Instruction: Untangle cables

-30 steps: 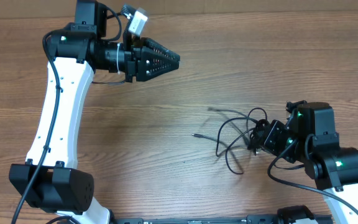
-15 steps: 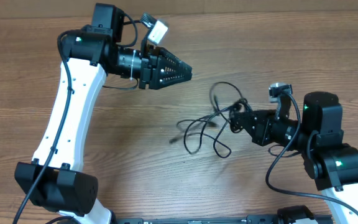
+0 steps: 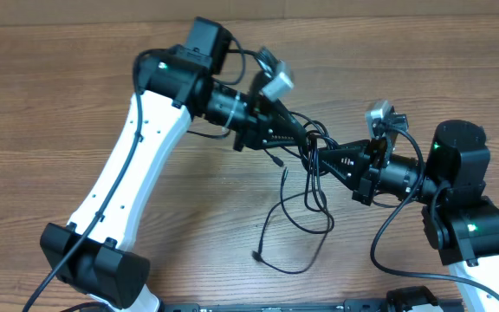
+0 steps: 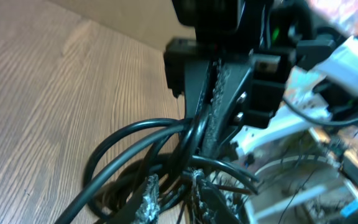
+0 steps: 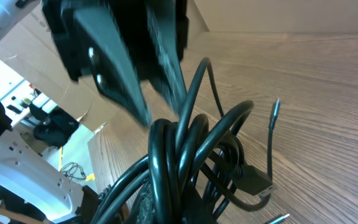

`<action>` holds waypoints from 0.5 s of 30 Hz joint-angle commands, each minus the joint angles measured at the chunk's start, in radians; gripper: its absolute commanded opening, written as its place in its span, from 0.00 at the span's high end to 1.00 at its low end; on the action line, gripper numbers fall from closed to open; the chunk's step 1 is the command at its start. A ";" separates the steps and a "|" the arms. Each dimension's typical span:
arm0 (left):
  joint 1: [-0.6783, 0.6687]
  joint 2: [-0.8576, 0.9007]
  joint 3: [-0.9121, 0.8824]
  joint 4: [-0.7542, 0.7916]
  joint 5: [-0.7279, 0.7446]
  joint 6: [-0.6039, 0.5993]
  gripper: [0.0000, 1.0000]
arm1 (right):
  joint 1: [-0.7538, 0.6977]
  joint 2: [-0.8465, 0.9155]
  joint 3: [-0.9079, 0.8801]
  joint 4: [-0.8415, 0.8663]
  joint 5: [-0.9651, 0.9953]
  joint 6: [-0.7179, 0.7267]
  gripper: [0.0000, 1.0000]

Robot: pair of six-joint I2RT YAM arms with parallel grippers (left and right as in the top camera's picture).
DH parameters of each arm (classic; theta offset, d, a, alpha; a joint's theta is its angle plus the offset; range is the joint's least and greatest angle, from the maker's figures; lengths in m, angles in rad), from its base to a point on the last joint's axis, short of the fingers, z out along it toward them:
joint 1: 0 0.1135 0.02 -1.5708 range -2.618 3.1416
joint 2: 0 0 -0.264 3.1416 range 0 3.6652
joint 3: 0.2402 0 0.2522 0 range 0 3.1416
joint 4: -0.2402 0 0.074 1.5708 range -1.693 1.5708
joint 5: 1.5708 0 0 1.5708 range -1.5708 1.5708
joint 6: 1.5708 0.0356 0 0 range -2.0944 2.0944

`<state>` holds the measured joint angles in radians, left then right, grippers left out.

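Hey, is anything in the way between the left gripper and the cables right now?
Nothing visible. The left gripper has its tip right at the knot of the cables, facing the right gripper, which grips the same bundle from the other side. Loose loops hang above the table.

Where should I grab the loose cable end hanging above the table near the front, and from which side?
Take it just behind the plug tip, coming from straight above with the fingers closing across the cord. That stretch appears to hang in the air, well clear of the bunched cables, with open space on either side.
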<state>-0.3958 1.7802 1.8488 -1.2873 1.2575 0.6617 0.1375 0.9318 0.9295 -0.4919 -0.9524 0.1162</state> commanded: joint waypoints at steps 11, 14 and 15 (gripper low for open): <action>-0.016 -0.031 0.024 -0.003 -0.096 0.056 0.79 | -0.002 -0.005 0.020 0.058 -0.151 0.014 0.96; -0.016 -0.031 0.024 -0.003 -0.134 0.059 0.78 | -0.002 -0.005 0.020 0.064 -0.183 0.014 0.96; -0.016 -0.031 0.024 -0.003 -0.148 0.061 0.78 | -0.002 -0.006 0.020 0.066 -0.191 0.013 0.96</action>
<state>-0.4171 1.7802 1.8488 -1.2907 1.1679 0.6914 0.1371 0.9325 0.9295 -0.4397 -1.0595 0.1310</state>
